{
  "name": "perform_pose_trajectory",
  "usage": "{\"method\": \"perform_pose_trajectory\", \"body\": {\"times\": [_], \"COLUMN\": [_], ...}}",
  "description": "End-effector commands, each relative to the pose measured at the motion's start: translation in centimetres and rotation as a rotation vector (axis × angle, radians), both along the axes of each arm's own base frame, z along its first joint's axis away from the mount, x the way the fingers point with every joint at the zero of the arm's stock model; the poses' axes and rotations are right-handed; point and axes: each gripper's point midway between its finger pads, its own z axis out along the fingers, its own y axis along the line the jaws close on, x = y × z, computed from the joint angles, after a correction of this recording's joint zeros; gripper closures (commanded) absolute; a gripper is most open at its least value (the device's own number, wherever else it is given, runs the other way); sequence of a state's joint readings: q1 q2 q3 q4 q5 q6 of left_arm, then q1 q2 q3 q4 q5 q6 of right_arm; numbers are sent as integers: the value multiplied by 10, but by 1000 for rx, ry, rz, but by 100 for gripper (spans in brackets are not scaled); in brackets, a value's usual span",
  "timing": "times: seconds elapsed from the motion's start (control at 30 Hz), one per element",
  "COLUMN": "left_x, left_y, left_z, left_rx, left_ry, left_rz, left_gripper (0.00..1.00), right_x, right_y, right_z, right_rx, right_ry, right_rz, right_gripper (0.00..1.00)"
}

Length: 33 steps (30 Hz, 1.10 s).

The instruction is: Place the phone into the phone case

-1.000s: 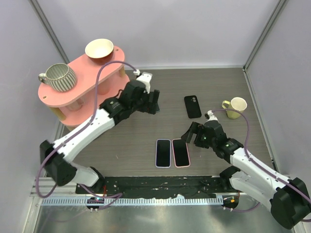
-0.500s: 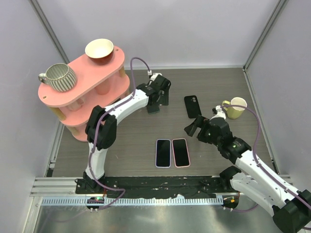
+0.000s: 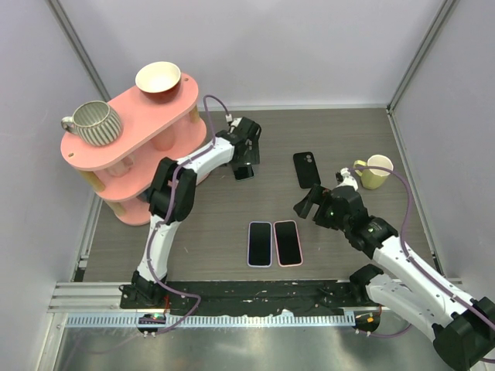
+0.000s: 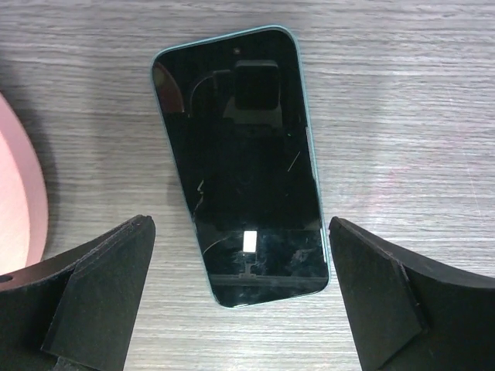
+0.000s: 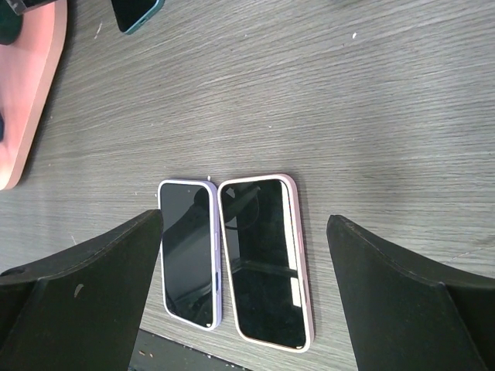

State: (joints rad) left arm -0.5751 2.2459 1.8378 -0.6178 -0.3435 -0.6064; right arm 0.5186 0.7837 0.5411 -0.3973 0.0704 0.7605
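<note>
Between the fingers of the left gripper (image 4: 240,232), wide open and empty, lies the teal-edged phone (image 4: 236,162), stretching toward 12 o'clock; overhead it's mostly hidden, and the right gripper (image 5: 244,220) gapes empty too.

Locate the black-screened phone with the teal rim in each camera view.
Top external: the teal-rimmed phone lies mid-table, just right of the pink oval shelf.
Left wrist: the phone fills the centre; the shelf is at the left edge.
Right wrist: the phone is cut off at the top-left; the shelf runs along the left.
Shared landmark: the pink shelf.
</note>
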Motion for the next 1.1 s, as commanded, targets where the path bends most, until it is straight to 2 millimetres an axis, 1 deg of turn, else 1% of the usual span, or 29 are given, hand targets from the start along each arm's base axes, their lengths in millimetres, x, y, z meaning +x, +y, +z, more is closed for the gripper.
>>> {"method": "perform_pose_trajectory", "body": {"times": [0.0, 0.03, 0.1, 0.13, 0.17, 0.23, 0.4, 0.47, 0.5, 0.53, 0.57, 0.6, 0.63, 0.67, 0.73, 0.77, 0.83, 0.87, 0.9, 0.93, 0.97, 1.0, 1.03, 1.07], "left_x": [17, 17, 15, 17, 14, 13, 6, 3, -1, -1, -3, -10, -9, -11, -19, -20, -28, -31, -37, -40, -49, -51, -54, -65], "left_y": [-19, -20, -15, -15, -13, -13, -10, -10, -9, -11, -12, -12, -15, -16, -16, -16, -16, -17, -15, -15, -15, -16, -19, -20], "left_z": [13, 12, 2, 1, -3, -11, -22, -22, -26, -22, -23, -30, -29, -27, -31, -28, -32, -27, -32, -31, -36, -29, -27, -32], "left_rx": [-54, -55, -34, -32, -21, -16, -7, -16, -20, -33, -43, -51, -65, -75, -83, -92, -103, -112, -111, -119, -131, -150, -172, -190], "left_ry": [-51, -48, -23, -20, 1, 20, 46, 48, 63, 55, 56, 77, 68, 67, 86, 84, 102, 98, 113, 113, 138, 132, 129, 155], "left_rz": [-47, -47, -26, -18, -16, -18, -9, -9, -12, -16, -21, -36, -48, -53, -73, -80, -102, -113, -121, -126, -138, -147, -159, -177], "left_gripper": [0, 0, 0, 0, 0, 0, 2, 3, 4, 4, 8, 10, 12, 16, 22, 28, 33, 36, 38, 39, 42, 45, 47, 51], "right_x": [12, 13, 13, 13, 13, 12, 10, 10, 10, 11, 11, 11, 11, 11, 11, 11, 11, 12, 13, 14, 17, 18, 21, 27], "right_y": [1, 2, 3, 3, 3, 2, -1, -2, -2, -2, -1, -1, -1, -1, -1, -1, 0, 2, 3, 3, 4, 5, 6, 6], "right_z": [15, 15, 14, 14, 15, 16, 19, 21, 22, 25, 25, 25, 27, 26, 25, 25, 22, 23, 23, 22, 25, 25, 27, 30], "right_rx": [-8, -12, -11, -10, -11, -11, -13, -15, -13, -11, -12, -11, -9, -6, 7, 11, 29, 42, 50, 58, 74, 80, 90, 103], "right_ry": [-50, -47, -43, -43, -41, -45, -56, -62, -66, -74, -72, -71, -71, -67, -58, -58, -50, -54, -53, -53, -60, -60, -64, -77], "right_rz": [-6, -3, 1, 2, 2, 2, -3, -7, -10, -8, -6, -6, -9, -13, -25, -28, -40, -43, -48, -52, -69, -76, -85, -107], "right_gripper": [7, 7, 7, 7, 7, 7, 7, 7, 7, 7, 7, 7, 7, 7, 7, 7, 7, 7, 7, 7, 7, 7, 7, 7]}}
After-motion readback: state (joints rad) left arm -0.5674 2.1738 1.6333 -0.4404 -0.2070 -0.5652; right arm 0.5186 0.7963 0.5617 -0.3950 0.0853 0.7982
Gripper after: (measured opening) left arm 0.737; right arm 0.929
